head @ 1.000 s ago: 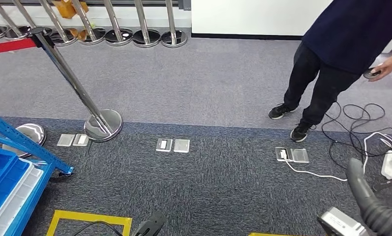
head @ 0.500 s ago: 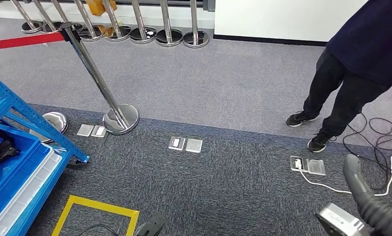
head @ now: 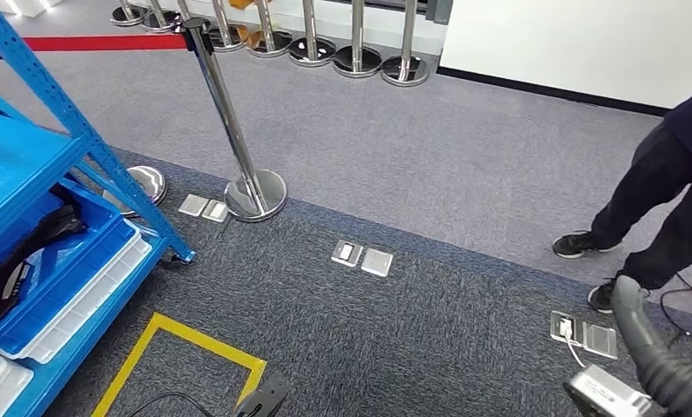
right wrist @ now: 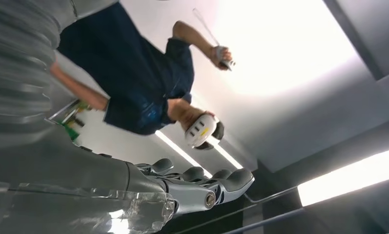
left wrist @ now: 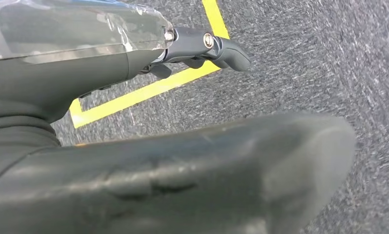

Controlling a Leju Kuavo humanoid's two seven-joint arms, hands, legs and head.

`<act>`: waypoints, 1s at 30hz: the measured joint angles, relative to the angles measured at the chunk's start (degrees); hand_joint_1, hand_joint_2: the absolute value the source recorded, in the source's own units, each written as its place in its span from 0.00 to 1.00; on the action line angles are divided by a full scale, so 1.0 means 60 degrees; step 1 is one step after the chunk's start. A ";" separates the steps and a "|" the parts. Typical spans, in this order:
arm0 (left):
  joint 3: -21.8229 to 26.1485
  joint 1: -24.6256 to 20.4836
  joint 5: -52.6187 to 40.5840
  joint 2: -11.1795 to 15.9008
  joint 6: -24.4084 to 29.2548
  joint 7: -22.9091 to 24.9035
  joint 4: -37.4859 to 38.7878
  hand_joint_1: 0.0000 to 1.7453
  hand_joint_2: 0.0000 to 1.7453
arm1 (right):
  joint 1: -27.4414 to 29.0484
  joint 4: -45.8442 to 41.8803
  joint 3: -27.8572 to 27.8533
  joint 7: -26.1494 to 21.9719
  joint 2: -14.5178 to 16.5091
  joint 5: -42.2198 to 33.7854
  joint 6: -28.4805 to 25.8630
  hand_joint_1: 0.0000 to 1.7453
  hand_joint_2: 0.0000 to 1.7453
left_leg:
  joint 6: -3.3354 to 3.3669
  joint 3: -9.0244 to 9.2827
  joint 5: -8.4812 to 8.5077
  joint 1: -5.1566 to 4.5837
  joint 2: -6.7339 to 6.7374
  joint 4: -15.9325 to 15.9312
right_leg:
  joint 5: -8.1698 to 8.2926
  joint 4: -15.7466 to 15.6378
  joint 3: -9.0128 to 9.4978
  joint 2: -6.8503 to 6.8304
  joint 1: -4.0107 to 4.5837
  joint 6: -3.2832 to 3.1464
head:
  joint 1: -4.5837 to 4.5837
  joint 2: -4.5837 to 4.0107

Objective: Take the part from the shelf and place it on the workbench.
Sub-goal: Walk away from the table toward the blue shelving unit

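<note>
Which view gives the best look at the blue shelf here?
The head view: the blue shelf stands at the left, its slanted frame and the blue bins on it visible. The left wrist view shows carpet and yellow floor tape instead; the right wrist view looks up at a person and ceiling.

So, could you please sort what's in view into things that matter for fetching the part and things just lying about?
For the job:
blue shelf
blue bin on it, holding something dark
left hand, holding nothing
right hand, holding nothing

Just about:
stanchion
red belt
floor sockets
yellow tape square
person
</note>
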 joint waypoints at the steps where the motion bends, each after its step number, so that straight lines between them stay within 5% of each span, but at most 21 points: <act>1: 0.0000 -0.0005 -0.0002 0.0000 -0.0007 0.0000 0.0000 0.00 0.00 | 0.0001 0.0003 0.0000 -0.0005 0.0001 0.0004 0.0000 0.00 1.00 | -0.0050 -0.0046 -0.0037 0.0004 -0.0109 0.0092 | 0.0205 -0.0488 0.0188 0.0150 -0.0023 -0.0013 | 0.0018 0.0000; 3: -0.0002 0.0001 -0.0009 0.0000 -0.0019 0.0000 0.0000 0.00 0.00 | 0.0013 0.0008 0.0000 -0.0011 0.0003 0.0005 0.0000 0.00 1.00 | -0.0146 -0.0147 -0.0067 0.0006 -0.0277 0.0203 | 0.0264 -0.0868 0.0326 0.0333 -0.0017 -0.0083 | 0.0023 0.0000; 5: -0.0004 0.0021 -0.0015 0.0006 -0.0027 0.0001 0.0001 0.00 0.00 | 0.0021 0.0008 0.0000 -0.0015 0.0004 0.0005 0.0000 0.00 1.00 | -0.0222 -0.0180 -0.0060 0.0035 -0.0366 0.0217 | 0.0283 -0.0895 0.0338 0.0191 0.0014 -0.0208 | -0.0001 0.0000; 7: -0.0005 0.0018 -0.0017 0.0015 -0.0030 0.0001 0.0001 0.00 0.00 | 0.0018 0.0008 0.0000 -0.0016 0.0006 0.0006 0.0001 0.00 1.00 | -0.0324 -0.0288 -0.0245 0.0025 -0.0095 0.0526 | 0.0299 -0.0932 0.0387 0.0012 0.0001 -0.0314 | -0.0048 0.0000; 9: -0.0007 -0.0011 -0.0019 0.0018 -0.0032 0.0000 0.0000 0.00 0.00 | 0.0022 0.0009 0.0000 -0.0017 0.0009 0.0006 0.0001 0.00 1.00 | -0.0427 -0.0736 -0.0741 0.0021 0.0338 0.1511 | 0.0282 -0.0950 0.0423 -0.0192 0.0009 -0.0383 | -0.0130 0.0000; 12: -0.0007 -0.0003 -0.0023 0.0018 -0.0035 0.0000 0.0001 0.00 0.00 | 0.0028 0.0014 0.0000 -0.0018 0.0011 0.0006 0.0000 0.00 1.00 | -0.0470 -0.1397 -0.1139 0.0071 0.0525 0.2793 | 0.0240 -0.0947 0.0444 -0.0493 0.0051 -0.0430 | -0.0171 0.0000; 13: -0.0007 0.0007 -0.0030 0.0018 -0.0038 0.0001 0.0002 0.00 0.00 | 0.0029 0.0015 0.0000 -0.0018 0.0011 0.0006 0.0000 0.00 1.00 | -0.0449 -0.1320 -0.0964 0.0074 0.0545 0.2621 | 0.0224 -0.0947 0.0462 -0.0584 0.0058 -0.0428 | -0.0175 0.0000; 16: -0.0007 -0.0006 -0.0058 0.0018 -0.0053 0.0013 0.0001 0.00 0.00 | 0.0025 0.0015 0.0000 -0.0018 0.0013 0.0006 0.0004 0.00 1.00 | -0.0298 -0.0435 -0.0164 -0.0010 0.0868 0.0804 | 0.0142 -0.0958 0.0571 -0.0838 0.0081 -0.0361 | -0.0168 0.0000; 18: -0.0007 -0.0019 -0.0072 0.0018 -0.0060 0.0025 0.0000 0.00 0.00 | 0.0019 0.0015 0.0000 -0.0016 0.0014 0.0007 0.0021 0.00 1.00 | -0.0214 -0.0191 -0.0046 -0.0108 0.1026 0.0221 | 0.0108 -0.0995 0.0621 -0.0963 0.0095 -0.0273 | -0.0147 0.0000; 20: -0.0007 -0.0011 -0.0080 0.0019 -0.0062 0.0033 0.0000 0.00 0.00 | 0.0013 0.0015 -0.0001 -0.0011 0.0013 0.0014 0.0045 0.00 1.00 | -0.0150 -0.0177 -0.0026 -0.0145 0.0889 0.0146 | 0.0099 -0.1072 0.0685 -0.1076 0.0106 -0.0167 | -0.0142 0.0000; 23: -0.0007 -0.0020 -0.0108 0.0020 -0.0062 0.0042 0.0000 0.00 0.00 | -0.0013 0.0012 -0.0013 -0.0001 0.0006 0.0021 0.0070 0.00 1.00 | -0.0002 0.0032 0.0094 -0.0068 0.0684 -0.0174 | -0.0279 -0.0605 0.0581 -0.0703 0.0097 -0.0058 | -0.0086 0.0000; 26: -0.0010 -0.0044 -0.0147 0.0009 -0.0063 0.0044 0.0000 0.00 0.00 | 0.0002 0.0013 -0.0022 0.0002 -0.0001 0.0021 0.0078 0.00 1.00 | 0.0087 0.0078 0.0114 -0.0053 0.0446 -0.0237 | -0.0995 0.1081 -0.0300 -0.0233 0.0095 -0.0034 | -0.0006 0.0000; 28: -0.0015 -0.0033 -0.0151 0.0004 -0.0065 0.0046 0.0000 0.00 0.00 | 0.0018 0.0013 -0.0022 0.0004 -0.0001 0.0021 0.0080 0.00 1.00 | 0.0094 0.0077 0.0089 -0.0058 0.0243 -0.0199 | -0.0804 0.1325 -0.0547 -0.0193 0.0087 -0.0018 | 0.0012 0.0000; 30: -0.0018 -0.0033 -0.0152 0.0004 -0.0066 0.0047 0.0000 0.00 0.00 | 0.0017 0.0012 -0.0022 0.0004 -0.0001 0.0021 0.0080 0.00 1.00 | 0.0052 0.0072 0.0038 -0.0044 0.0024 -0.0116 | -0.0061 0.0283 -0.0174 -0.0067 0.0056 -0.0022 | 0.0020 0.0000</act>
